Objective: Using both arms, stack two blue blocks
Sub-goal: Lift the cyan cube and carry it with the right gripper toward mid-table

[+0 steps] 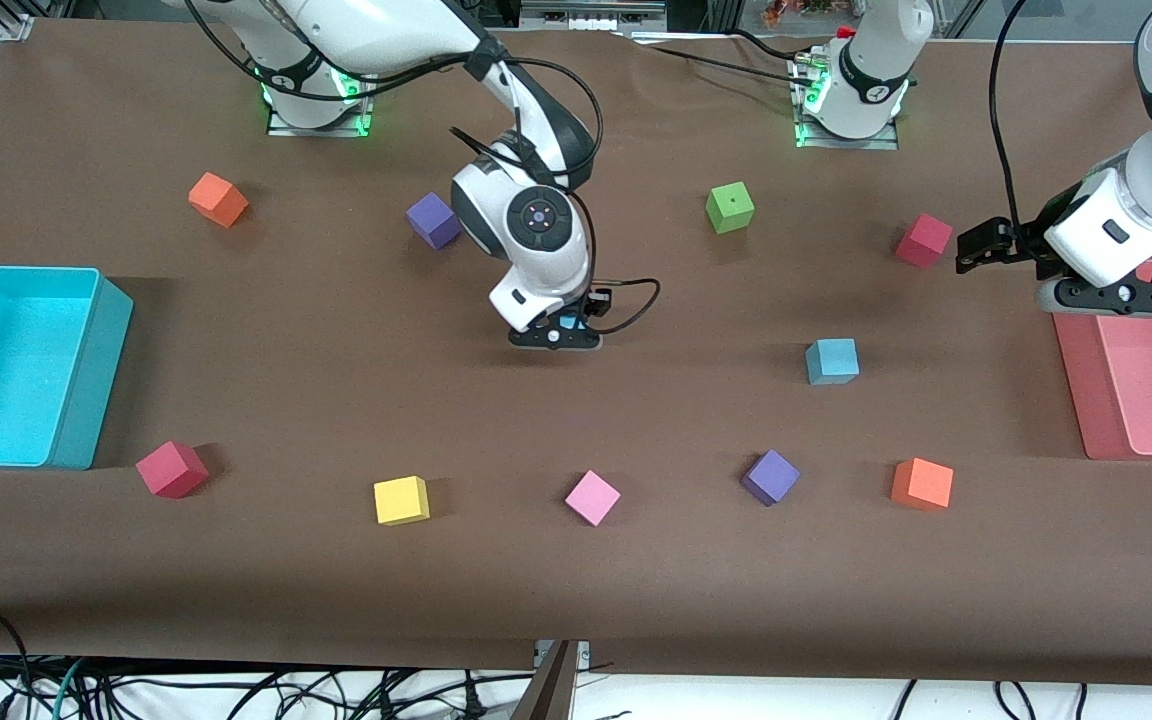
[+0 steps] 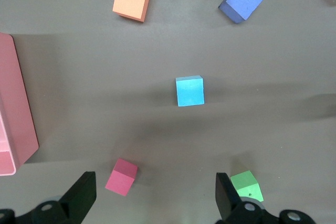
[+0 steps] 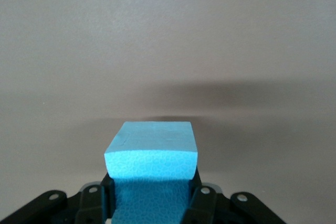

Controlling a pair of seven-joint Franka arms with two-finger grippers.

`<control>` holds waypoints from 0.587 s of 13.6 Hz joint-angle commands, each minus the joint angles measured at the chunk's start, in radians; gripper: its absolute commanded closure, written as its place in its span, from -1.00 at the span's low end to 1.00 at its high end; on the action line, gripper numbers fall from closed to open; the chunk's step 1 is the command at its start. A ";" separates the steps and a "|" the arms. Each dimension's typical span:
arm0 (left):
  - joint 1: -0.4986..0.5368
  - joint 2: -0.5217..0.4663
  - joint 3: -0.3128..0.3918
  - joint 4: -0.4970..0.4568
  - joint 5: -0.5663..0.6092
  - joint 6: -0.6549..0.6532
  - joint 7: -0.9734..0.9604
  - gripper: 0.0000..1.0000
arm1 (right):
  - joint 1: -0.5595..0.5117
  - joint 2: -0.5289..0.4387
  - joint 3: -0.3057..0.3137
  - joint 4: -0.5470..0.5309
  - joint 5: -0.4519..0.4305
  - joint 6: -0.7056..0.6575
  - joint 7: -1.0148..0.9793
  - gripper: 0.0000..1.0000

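Care is needed: one blue block (image 3: 151, 153), clamped in the right pincer (image 1: 558, 333) mid-tabletop, should be squared over the second blue block (image 1: 832, 361) toward the left arm's edge, while the left pincer (image 2: 155, 195) waits open.

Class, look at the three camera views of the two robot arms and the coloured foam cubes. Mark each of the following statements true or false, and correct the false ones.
1. The right gripper is shut on a light blue foam cube. True.

2. The second light blue foam cube sits on the brown table with nothing gripping it. True.

3. The left gripper holds a green foam cube. False: its fingers are open and empty; the green foam cube rests on the table.

4. The two light blue cubes are already stacked. False: one is in the right gripper, the other lies apart on the table.

5. The large cyan bin stands at the right arm's end of the table. True.

6. The yellow foam cube lies inside the pink tray. False: the yellow foam cube is on the table, and the pink tray is at the left arm's end.
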 commanded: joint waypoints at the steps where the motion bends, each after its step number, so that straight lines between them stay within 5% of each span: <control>1: 0.008 0.008 -0.001 0.021 -0.011 -0.021 0.023 -1.00 | 0.037 0.064 -0.010 0.065 0.007 0.000 0.039 0.43; 8: 0.016 0.008 -0.001 0.019 -0.011 -0.021 0.023 -1.00 | 0.080 0.124 -0.011 0.080 0.004 0.058 0.070 0.42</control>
